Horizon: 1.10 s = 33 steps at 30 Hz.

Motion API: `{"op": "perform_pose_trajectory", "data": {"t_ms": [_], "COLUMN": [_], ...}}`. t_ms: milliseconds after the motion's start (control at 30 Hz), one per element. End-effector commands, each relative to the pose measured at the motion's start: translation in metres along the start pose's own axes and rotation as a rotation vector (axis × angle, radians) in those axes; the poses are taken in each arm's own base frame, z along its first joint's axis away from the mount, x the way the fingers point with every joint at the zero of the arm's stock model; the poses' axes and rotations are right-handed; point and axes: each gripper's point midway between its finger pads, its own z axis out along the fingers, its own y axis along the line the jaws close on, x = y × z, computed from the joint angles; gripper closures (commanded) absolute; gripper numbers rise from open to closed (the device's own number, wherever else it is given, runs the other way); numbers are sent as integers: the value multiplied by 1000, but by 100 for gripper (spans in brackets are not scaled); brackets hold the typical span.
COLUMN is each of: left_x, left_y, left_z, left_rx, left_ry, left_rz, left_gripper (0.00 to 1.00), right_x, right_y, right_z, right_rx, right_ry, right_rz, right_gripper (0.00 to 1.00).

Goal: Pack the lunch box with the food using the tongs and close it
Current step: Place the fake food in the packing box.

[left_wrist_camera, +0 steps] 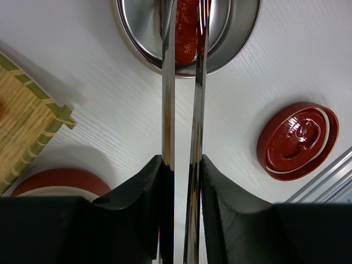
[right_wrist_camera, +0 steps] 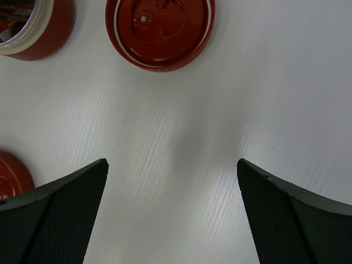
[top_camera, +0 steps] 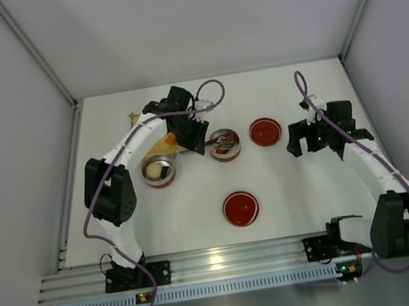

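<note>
Tongs [left_wrist_camera: 168, 82], slim mirrored steel, glossy red food [left_wrist_camera: 186, 27], round lunch box [left_wrist_camera: 231, 33]

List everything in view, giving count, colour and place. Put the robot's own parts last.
steel containers: two, silver inside and red outside; one mid-table, one to its left
lids: two, red; one right of the middle container, one nearer the arms' bases
red piece: one, red, in the middle container between the tong arms
whitish ball: one, in the left container
tongs: one, silvery, tips in the middle container
mat: one, yellow woven, partly under the left arm
table: one, white
left gripper: black, shut on the tongs
right gripper: black, open above bare table
</note>
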Motion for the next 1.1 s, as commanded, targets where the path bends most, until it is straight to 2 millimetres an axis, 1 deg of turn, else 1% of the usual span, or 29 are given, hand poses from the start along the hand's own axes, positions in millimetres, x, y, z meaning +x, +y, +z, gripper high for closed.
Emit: {"op": "perform_pose_trajectory", "data": {"t_ms": [0,133,400,633,733,967,1067], "left_x": [-26,-31,-27,-20,-18,-21,-23], "left_y": [-2,0,0,-2,-2,-2,-3], "left_z": [-13,-18,-20,-13,-10,-8,-12], "left_rx": [-18,-38,-36,-21,-17,-17,-17], "left_ry": [-78,-91,-75,-43,-33,-39,-48], "left_rz": [11,10,22,22,23,28,28], "left_gripper": [74,68,65,64,59,54,54], "right_x": [-22,-22,-22,-22,-22,-21,-21], "right_y": [1,1,2,1,1,1,1], "right_z": [-5,-5,-5,-5,-4,-4,-4], "right_rx": [-4,-5,-9,-7,-7,-8,-8], "right_ry": [-42,-42,-41,-39,-39,-35,-35], "right_rz": [-37,-35,-35,-36,-36,-35,-35], "right_gripper": [1,0,1,1,1,1,1]}}
